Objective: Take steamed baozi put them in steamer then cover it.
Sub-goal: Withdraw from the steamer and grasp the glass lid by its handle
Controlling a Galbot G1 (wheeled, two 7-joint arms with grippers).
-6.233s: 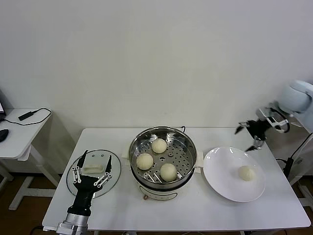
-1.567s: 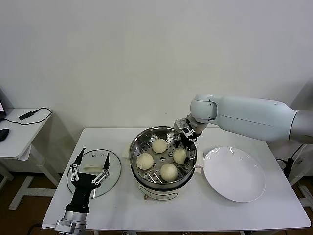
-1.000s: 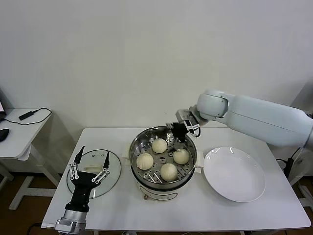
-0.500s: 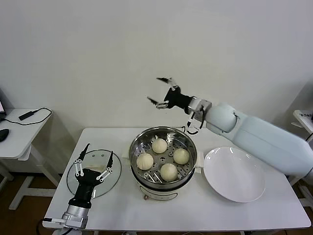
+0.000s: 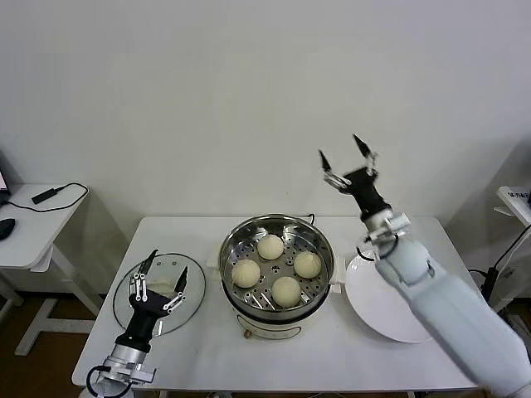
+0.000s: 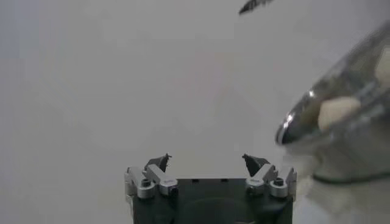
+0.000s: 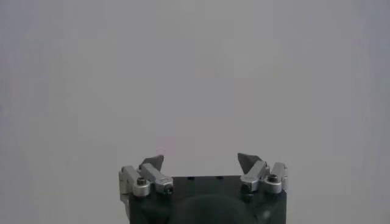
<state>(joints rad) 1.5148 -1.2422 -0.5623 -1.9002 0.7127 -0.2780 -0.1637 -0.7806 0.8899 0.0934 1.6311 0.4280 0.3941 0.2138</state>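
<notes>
At the far left stands a side table (image 5: pixel 33 224) carrying a black cable (image 5: pixel 50 197). On the main white table (image 5: pixel 199 356), the left gripper (image 5: pixel 162 274) hovers well above the glass lid (image 5: pixel 191 290), which lies flat just beside the steamer's left side; its fingers (image 5: pixel 182 278) are spread apart and hold nothing. The left wrist view shows the same gripper (image 6: pixel 207 164) with its two tips wide apart, the steamer's shiny rim (image 6: pixel 341 115) off to one side.

The steamer (image 5: pixel 276 274) stands at the centre of the table, uncovered. All four steamed baozi (image 5: pixel 286 290) rest on its perforated tray: one toward the back, one on the left, one on the right and one toward the front, each near but apart from its neighbours.

To the right of the steamer, the white plate (image 5: pixel 373 319) lies flat on the table, partly hidden by the right arm (image 5: pixel 440 307). The right gripper (image 5: pixel 347 162) is raised high above the table, between steamer and plate, pointing upward against the wall; its fingers (image 5: pixel 362 148) are parted and empty. The right wrist view shows this gripper (image 7: pixel 201 161) open-tipped against the bare wall.
</notes>
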